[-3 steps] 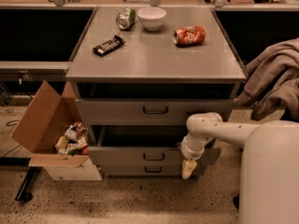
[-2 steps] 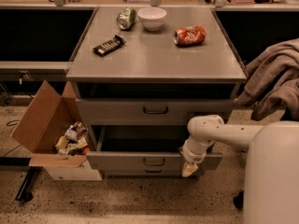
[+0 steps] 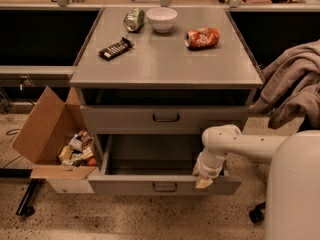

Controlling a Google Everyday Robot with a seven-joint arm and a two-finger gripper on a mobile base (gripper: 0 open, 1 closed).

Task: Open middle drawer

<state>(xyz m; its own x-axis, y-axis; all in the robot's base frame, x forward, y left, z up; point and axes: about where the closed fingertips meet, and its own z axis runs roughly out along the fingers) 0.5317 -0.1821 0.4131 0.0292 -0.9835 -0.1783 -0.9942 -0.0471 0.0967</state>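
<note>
The middle drawer (image 3: pixel 165 185) is a grey metal drawer with a small dark loop handle at its centre. It stands pulled well out toward me, and its dark inside (image 3: pixel 150 154) shows nothing in it. My gripper (image 3: pixel 203 180) is at the right end of the drawer front's top edge, pointing down, touching or just over the edge. My white arm (image 3: pixel 245 145) reaches in from the right. The top drawer (image 3: pixel 166 118) sits above it. The bottom drawer is hidden beneath the pulled-out one.
On the cabinet top (image 3: pixel 165 59) lie a white bowl (image 3: pixel 161 19), a green can (image 3: pixel 134 20), an orange can (image 3: pixel 202 37) and a dark snack bar (image 3: pixel 116 48). An open cardboard box (image 3: pixel 47 134) with trash stands left. A brown cloth (image 3: pixel 295 86) hangs at the right.
The middle drawer has slid further out toward me, showing more of its inside. My gripper has moved with its front edge, outward and lower in the view.
</note>
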